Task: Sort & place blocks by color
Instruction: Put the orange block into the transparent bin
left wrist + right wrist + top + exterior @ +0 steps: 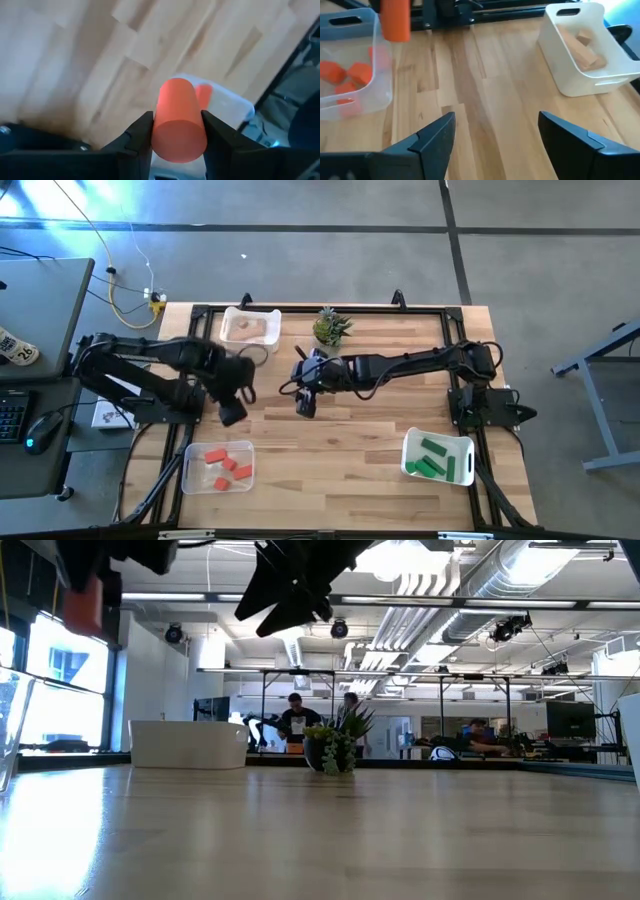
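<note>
My left gripper (232,412) is shut on a red-orange round bar (177,120), held above the table just beyond the clear bin (218,467). That bin holds several red-orange blocks (350,74). The bar also shows in the right wrist view (395,20) and in the low view (85,600). My right gripper (305,402) hovers open over the table's middle, its fingers (437,135) wide apart with nothing between them. Tan blocks (582,50) lie in the white bin (250,328) at the far edge. Green blocks (436,458) lie in the white bin (412,442) at the near right. My left gripper pinches the red-orange bar's rounded sides (160,117) between its two fingers (137,132), which lie across it. One flat end (179,142) faces the wrist camera. The bar is lifted clear of the table and stands upright in the right wrist view.
A small potted plant (330,327) stands at the far edge, beside the white bin with tan blocks. A black frame rail (300,310) runs around the table top. Bare wood (340,470) lies between the near bins. People sit at desks in the room behind (297,720).
</note>
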Available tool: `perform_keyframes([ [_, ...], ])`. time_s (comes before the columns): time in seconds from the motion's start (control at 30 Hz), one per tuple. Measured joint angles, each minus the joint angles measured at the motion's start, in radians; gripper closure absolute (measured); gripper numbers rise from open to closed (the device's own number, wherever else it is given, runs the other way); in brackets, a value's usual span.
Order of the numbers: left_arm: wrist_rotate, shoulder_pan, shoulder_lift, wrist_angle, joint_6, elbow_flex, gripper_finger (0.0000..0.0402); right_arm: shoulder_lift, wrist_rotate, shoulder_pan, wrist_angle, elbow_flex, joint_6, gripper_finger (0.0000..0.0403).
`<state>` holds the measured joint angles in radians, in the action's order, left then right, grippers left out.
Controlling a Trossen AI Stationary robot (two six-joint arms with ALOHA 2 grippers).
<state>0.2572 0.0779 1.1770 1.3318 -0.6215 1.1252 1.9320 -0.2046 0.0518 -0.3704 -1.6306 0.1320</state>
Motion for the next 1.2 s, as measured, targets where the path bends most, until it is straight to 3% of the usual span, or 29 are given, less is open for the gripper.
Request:
perform_keyframes([
  [0.4,0.002,-0.403,0.000,-0.018,-0.425,0.000,0.0294,0.000,0.019,0.034,-0.005,0.000,-0.001,0.0132],
  [0.63,0.002,-0.570,0.001,-0.117,-0.666,0.000,0.0293,0.000,0.021,0.047,-0.015,0.000,0.005,0.0132],
  [0.87,-0.049,-0.663,0.014,-0.133,-0.816,0.000,0.0286,0.000,0.022,0.068,-0.014,0.000,0.026,0.0132],
  [1.2,-0.059,-0.690,0.084,-0.135,-0.834,0.000,0.0283,0.000,0.021,0.107,-0.006,0.000,0.025,0.0132],
])
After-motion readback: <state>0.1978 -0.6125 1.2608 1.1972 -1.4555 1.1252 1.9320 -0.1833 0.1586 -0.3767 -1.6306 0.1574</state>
